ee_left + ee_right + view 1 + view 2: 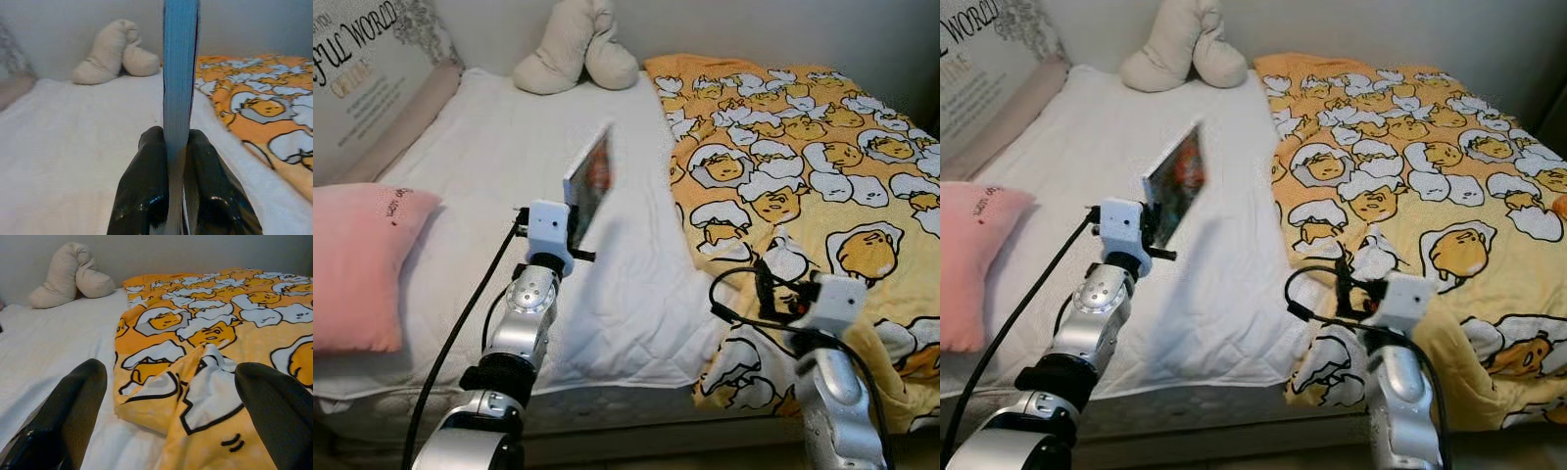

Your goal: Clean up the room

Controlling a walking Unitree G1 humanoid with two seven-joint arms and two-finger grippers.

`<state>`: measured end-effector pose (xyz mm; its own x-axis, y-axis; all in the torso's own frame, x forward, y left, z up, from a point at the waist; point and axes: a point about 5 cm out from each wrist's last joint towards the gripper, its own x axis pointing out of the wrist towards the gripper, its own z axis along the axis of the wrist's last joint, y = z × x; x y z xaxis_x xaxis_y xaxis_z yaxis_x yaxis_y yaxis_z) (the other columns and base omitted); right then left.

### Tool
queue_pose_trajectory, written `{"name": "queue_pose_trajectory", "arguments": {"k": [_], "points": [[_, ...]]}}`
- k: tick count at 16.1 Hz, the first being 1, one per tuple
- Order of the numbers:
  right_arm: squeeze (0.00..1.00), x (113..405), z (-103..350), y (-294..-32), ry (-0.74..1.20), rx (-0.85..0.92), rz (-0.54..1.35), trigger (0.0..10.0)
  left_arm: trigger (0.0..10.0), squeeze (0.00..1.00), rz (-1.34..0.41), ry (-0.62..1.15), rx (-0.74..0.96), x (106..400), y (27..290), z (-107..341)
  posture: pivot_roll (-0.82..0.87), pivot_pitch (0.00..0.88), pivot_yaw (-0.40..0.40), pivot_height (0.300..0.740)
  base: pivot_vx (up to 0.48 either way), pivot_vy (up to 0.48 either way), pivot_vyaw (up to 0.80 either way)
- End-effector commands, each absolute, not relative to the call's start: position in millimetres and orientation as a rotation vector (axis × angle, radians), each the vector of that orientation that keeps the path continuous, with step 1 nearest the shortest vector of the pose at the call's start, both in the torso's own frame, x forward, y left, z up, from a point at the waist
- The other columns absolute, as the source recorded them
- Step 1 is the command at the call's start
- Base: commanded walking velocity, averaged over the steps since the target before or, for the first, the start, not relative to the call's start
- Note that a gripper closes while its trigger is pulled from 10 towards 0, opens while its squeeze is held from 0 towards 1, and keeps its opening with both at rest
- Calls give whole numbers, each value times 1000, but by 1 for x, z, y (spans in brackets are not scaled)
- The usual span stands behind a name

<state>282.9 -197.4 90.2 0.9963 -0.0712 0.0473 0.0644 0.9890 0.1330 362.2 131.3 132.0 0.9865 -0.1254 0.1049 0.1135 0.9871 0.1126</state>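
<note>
My left gripper (576,227) is shut on a thin book (588,182) with a colourful cover and holds it upright above the white mattress (509,176). Along that wrist the book's blue edge (180,73) rises from between the two black fingers (146,191). My right gripper (766,284) stands open over the near corner of the orange blanket with egg cartoons (803,166). A raised fold of that blanket (195,382) lies between its spread fingers (73,401), which hold nothing.
A pink pillow (357,264) lies at the bed's near left. A cream plush cushion (578,44) rests at the head against the wall. A printed pillow with lettering (367,69) leans at the far left. The mattress edge (607,392) runs just before me.
</note>
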Motion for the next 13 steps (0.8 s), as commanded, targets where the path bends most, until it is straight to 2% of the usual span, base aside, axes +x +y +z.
{"name": "queue_pose_trajectory", "arguments": {"k": [1, 2, 5, 7, 9, 11, 13], "points": [[0, 287, 92, -193, -57, 124, -57, 10000, 10000, 0, -113, -151, 99, 365, 127, 142, 46, 0, 48, 740, 0, 0, 0], [0, 288, 93, -193, -62, 125, -57, 10000, 10000, 0, -102, -136, 82, 366, 128, 140, 44, 0, 50, 740, 0, 0, 0], [0, 293, 94, -190, -70, 110, -45, 10000, 10000, 0, -92, -112, 100, 367, 128, 135, 34, 0, 53, 740, 0, 479, 521], [0, 291, 92, -188, -64, 95, -30, 10000, 10000, 0, -108, -91, 174, 368, 121, 133, 28, 0, 51, 740, 0, 0, 0], [0, 290, 89, -187, -54, 91, -19, 10000, 10000, 0, -111, -84, 103, 369, 118, 133, 24, 0, 47, 740, 0, 0, 0], [0, 290, 87, -184, -44, 91, -9, 10000, 10000, 0, -89, -69, 40, 369, 117, 131, 23, 0, 43, 740, 379, 0, 0], [0, 290, 86, -177, -41, 91, 16, 10000, 10000, 0, -89, -75, 56, 369, 114, 131, 23, 0, 43, 740, 480, 0, 0]]}}
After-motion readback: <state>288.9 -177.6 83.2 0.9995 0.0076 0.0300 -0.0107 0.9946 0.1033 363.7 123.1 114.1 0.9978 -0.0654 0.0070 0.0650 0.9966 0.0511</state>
